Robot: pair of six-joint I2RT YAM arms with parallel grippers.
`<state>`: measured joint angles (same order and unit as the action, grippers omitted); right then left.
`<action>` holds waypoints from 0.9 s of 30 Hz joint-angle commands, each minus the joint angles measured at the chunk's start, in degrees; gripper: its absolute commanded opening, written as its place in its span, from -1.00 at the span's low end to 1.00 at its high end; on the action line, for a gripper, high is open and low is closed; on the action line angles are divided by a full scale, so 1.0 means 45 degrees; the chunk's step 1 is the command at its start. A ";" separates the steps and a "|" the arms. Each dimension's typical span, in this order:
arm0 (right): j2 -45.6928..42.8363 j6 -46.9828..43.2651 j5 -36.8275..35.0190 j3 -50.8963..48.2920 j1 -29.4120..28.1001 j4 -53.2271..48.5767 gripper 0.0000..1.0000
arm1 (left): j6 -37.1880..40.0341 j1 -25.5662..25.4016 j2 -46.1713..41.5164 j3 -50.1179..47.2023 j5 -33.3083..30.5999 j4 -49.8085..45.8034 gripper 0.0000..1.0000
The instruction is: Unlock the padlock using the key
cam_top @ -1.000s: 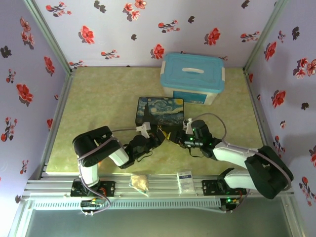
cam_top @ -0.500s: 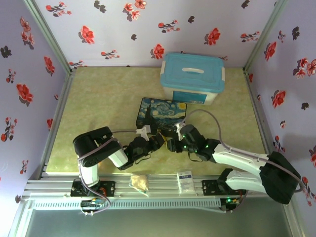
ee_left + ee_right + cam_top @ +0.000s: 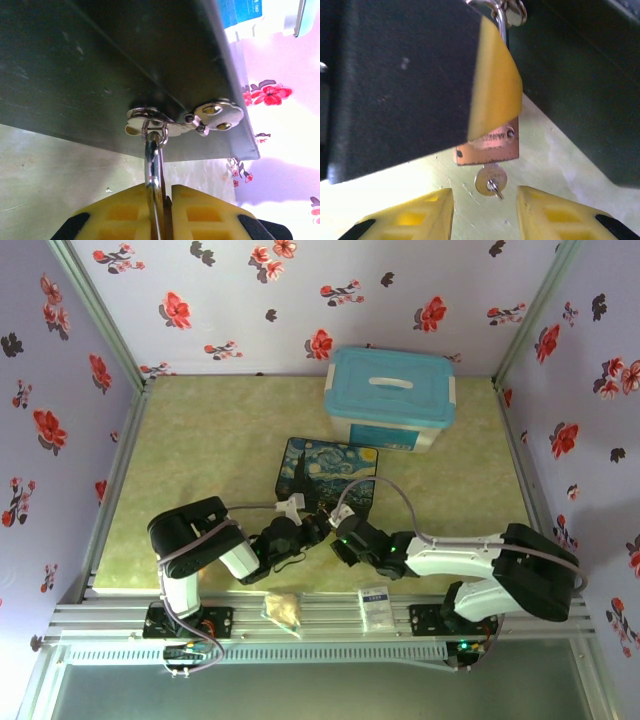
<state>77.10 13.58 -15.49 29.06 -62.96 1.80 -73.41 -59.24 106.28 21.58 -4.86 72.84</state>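
Observation:
The padlock (image 3: 487,147) is a small brass body hanging by its silver shackle (image 3: 152,165) from the hasp ring (image 3: 152,131) of the dark starry-night tin (image 3: 328,468). My left gripper (image 3: 167,210) is shut on the padlock, and one of its yellow pads (image 3: 495,85) covers the top of the body. The key (image 3: 491,180) sticks out of the padlock's underside, with a tiny ring through its round head. My right gripper (image 3: 485,210) is open, its two yellow fingers standing either side of the key head, just short of it. In the top view both grippers (image 3: 328,530) meet at the tin's near edge.
A blue lidded box (image 3: 390,398) stands behind the tin. Two small packets (image 3: 283,608) (image 3: 375,605) lie on the front rail. The tin's dark wall (image 3: 100,65) is close above the left fingers. Flowered walls enclose the green tabletop (image 3: 200,460).
The right arm has turned its wrist and lowered, bringing its fingers down close to the key. The tin has turned slightly. The left gripper has kept its hold.

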 commanded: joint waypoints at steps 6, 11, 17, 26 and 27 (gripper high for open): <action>0.1192 -0.0947 -0.2621 0.0914 -0.0694 0.0468 -0.41 | -0.0189 -0.0072 0.0034 -0.0070 0.0312 0.0244 -1.00; 0.1771 -0.0973 -0.3102 0.1086 -0.0771 0.0707 -0.62 | -0.0179 -0.0077 -0.0026 -0.0128 0.0310 0.0261 -1.00; 0.1458 -0.0734 -0.2474 0.0489 -0.0668 0.1749 -0.93 | -0.0171 -0.0077 -0.0063 -0.0187 0.0286 0.0259 -1.00; -0.0680 0.1038 0.5051 -0.1285 0.2202 0.4450 -0.99 | 0.0003 -0.0077 -0.0368 -0.0360 0.0416 0.0240 -1.00; -0.0730 0.1328 0.5817 -0.1478 0.2599 0.4792 -0.99 | 0.0014 -0.0077 -0.0346 -0.0382 0.0393 0.0221 -1.00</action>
<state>76.03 13.93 -1.54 23.77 -55.07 14.31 -73.60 -59.13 105.69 21.15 -3.95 73.45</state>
